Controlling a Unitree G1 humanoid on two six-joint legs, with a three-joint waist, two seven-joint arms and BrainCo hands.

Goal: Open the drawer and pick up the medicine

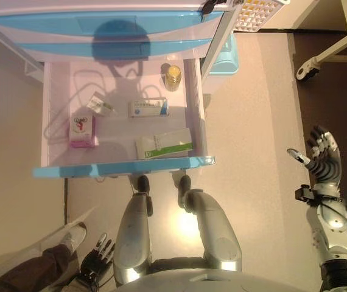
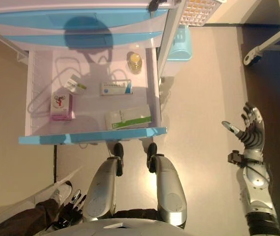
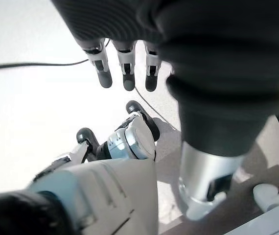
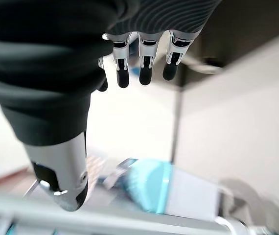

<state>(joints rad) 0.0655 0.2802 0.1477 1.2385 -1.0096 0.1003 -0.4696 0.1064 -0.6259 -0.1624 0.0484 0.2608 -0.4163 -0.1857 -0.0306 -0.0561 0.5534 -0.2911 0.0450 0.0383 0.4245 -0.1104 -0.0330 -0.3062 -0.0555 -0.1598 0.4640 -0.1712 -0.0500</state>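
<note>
The drawer [image 1: 122,166] with a blue front stands pulled open below the blue and white cabinet. Inside lie a green and white medicine box [image 1: 164,143], a blue and white box [image 1: 148,107], a pink box [image 1: 83,131], a small tilted box [image 1: 100,104] and a yellow-capped bottle [image 1: 173,76]. My right hand [image 1: 321,159] is open and empty, raised well to the right of the drawer. My left hand [image 1: 98,258] hangs low at the lower left, open and empty, far from the drawer.
A light blue bin [image 1: 224,53] stands to the right of the cabinet. A white frame with a caster wheel [image 1: 307,68] is at the far right. A person's leg and shoe [image 1: 70,238] show at the lower left near my left hand.
</note>
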